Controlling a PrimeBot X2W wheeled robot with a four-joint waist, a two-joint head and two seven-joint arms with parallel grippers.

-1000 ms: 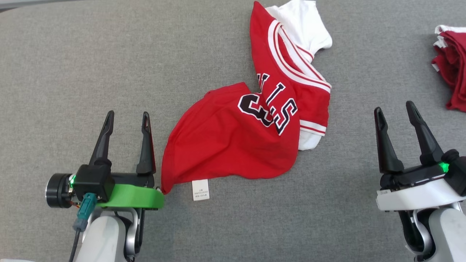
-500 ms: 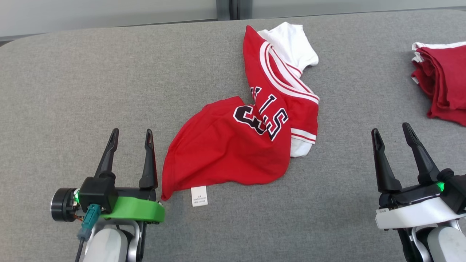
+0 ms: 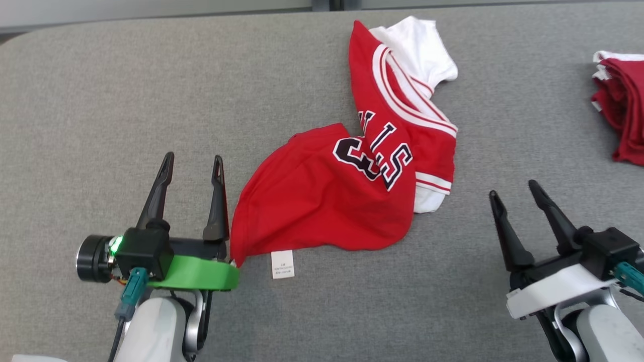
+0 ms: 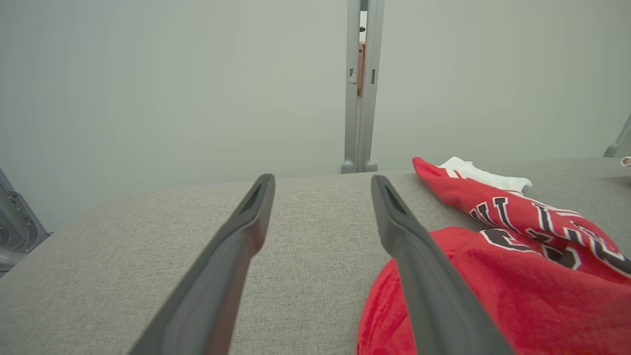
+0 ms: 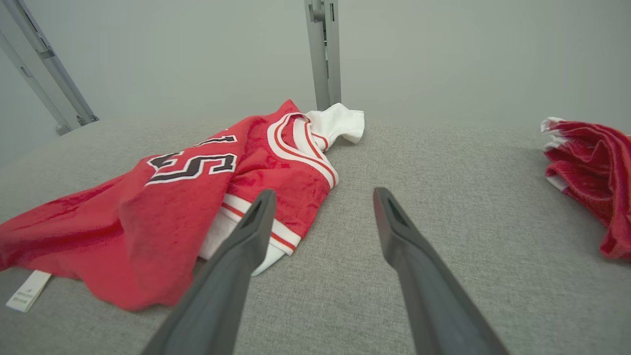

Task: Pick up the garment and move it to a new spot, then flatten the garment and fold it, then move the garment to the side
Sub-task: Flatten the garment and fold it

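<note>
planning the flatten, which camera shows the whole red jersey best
The head view: the red jersey lies complete from above, crumpled, with white sleeve and label visible. The right wrist view shows it low and side-on, foreshortened. The left wrist view catches its near part, cut by the frame edge.

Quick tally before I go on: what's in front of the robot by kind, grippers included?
Red and white jersey: 1
Red garment pile: 1
Open grippers: 2 (left gripper, right gripper)
Total: 4

Bright, even light; soft shadows
</note>
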